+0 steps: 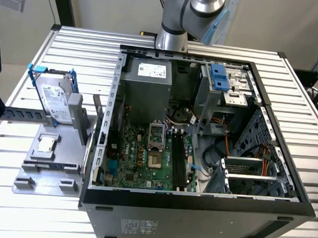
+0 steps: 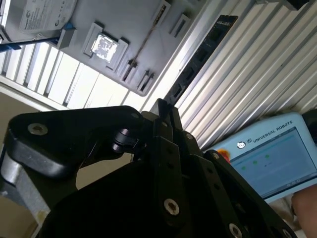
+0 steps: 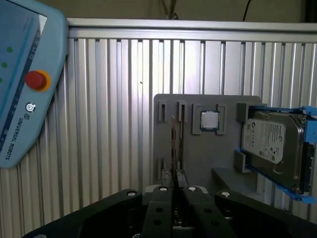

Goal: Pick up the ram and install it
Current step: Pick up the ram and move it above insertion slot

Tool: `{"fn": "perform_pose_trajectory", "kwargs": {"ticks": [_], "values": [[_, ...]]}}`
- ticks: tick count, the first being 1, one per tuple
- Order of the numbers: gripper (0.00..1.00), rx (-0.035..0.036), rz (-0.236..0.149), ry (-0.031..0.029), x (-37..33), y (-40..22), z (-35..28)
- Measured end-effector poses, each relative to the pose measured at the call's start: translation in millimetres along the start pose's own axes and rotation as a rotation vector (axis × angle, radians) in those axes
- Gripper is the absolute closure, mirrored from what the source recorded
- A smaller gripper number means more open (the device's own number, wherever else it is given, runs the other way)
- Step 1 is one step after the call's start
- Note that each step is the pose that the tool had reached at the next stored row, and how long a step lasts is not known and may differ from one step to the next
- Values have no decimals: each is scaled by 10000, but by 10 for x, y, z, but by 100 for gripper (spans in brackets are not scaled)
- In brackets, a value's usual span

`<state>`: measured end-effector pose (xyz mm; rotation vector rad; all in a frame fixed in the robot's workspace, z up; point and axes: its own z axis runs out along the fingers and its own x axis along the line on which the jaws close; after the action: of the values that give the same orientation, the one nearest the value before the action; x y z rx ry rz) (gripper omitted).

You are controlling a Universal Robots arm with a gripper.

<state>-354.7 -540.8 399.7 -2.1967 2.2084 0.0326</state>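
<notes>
Claw pinched on a ram stick, well above another ram standing on edge in tray; dropping like that could jab its edge.

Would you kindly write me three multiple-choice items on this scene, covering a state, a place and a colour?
1. The computer case is:
A) open, motherboard showing
B) closed
C) upside down

2. Where is the ram that isn't in the claw?
A) in a motherboard slot
B) on edge in the grey holder
C) lying flat on the case

3. What colour is the frame round the hard drive?
A) red
B) yellow
C) blue

Answers:
1 A, the board and cables show inside.
2 B, it stands in the holder's slots.
3 C, blue clips edge the drive.
</notes>
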Motion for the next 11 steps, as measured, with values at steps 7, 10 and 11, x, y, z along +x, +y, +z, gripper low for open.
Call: {"fn": "perform_pose_trajectory", "kwargs": {"ticks": [7, 10, 11], "values": [[100, -20, 1, -2, -1, -223, 2], [100, -32, 1, -1, -2, -324, 2], [100, -36, 2, -1, -2, -358, 2]]}}
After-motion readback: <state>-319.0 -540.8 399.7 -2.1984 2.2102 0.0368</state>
